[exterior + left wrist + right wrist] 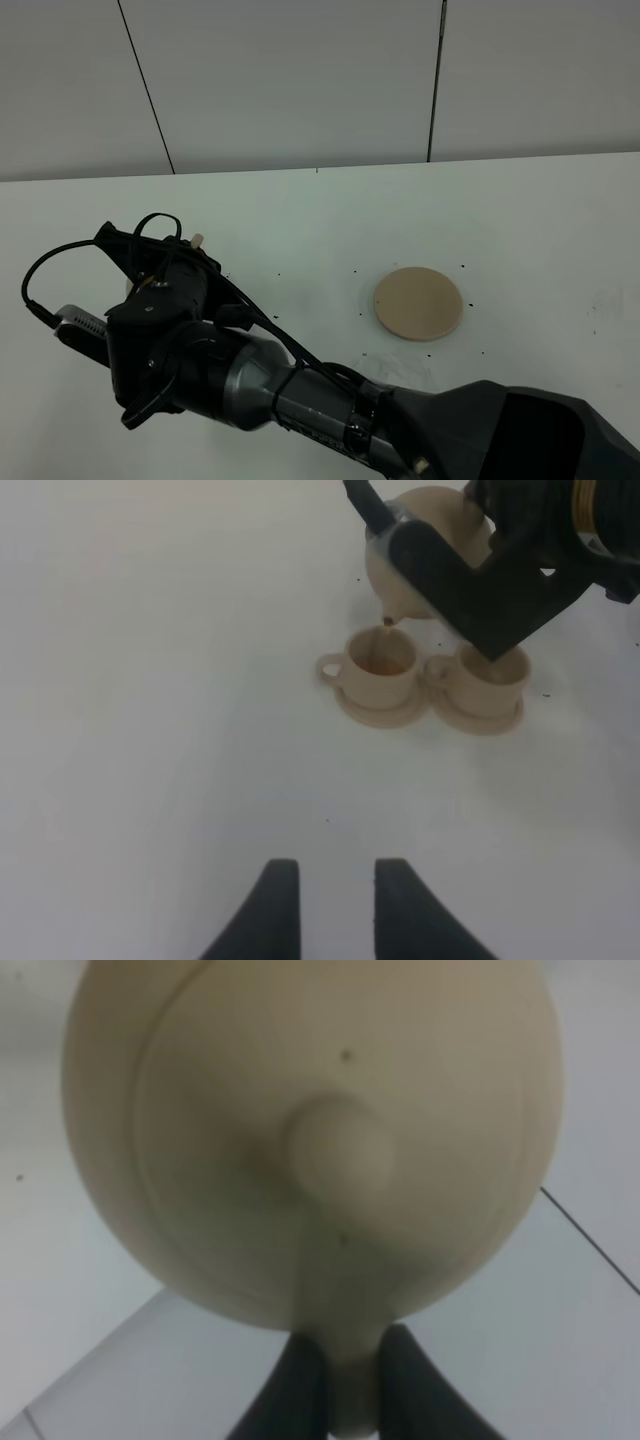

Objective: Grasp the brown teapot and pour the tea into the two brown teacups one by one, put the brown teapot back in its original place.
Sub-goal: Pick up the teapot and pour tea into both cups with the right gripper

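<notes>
The white counter [300, 210] carries everything. The brown teapot [310, 1140], round, matte tan with a small lid knob, hangs tilted, its handle clamped in the right tool [345, 1400]. Its wide tan disc [418, 302] lies at 3 o'clock from it, well apart. The two brown teacups [380, 670] sit side by side on small saucers, one under the spout. The left tool [335, 905] has its fingers apart and holds nothing.

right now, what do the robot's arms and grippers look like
The right arm has a matte black shell, then a silver-grey cylindrical link and a black wrist block with thin black cables looping off it. The left gripper and right gripper each have two black tapered fingers. No markings legible.
</notes>
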### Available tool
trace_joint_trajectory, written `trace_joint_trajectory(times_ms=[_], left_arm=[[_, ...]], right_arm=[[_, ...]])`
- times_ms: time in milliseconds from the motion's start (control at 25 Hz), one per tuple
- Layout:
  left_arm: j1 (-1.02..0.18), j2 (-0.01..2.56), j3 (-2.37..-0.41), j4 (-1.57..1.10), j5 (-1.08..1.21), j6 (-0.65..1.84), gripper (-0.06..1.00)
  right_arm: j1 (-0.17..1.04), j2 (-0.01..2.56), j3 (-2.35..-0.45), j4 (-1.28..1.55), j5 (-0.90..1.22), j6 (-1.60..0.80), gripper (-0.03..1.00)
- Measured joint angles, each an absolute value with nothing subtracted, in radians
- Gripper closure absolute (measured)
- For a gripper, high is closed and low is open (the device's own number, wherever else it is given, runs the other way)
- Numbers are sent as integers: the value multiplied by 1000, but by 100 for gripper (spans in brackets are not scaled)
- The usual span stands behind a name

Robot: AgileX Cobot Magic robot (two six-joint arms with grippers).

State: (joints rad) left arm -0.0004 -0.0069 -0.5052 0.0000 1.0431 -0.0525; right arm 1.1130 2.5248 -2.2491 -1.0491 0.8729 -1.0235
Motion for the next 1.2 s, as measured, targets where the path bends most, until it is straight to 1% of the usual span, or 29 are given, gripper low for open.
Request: trace_joint_trajectory(times_ms=[1200], left_arm=[[0,-7,-505,0,1043,-53,69]], right_arm=[[1113,2525,-2249,-1059,867,-1023,87]])
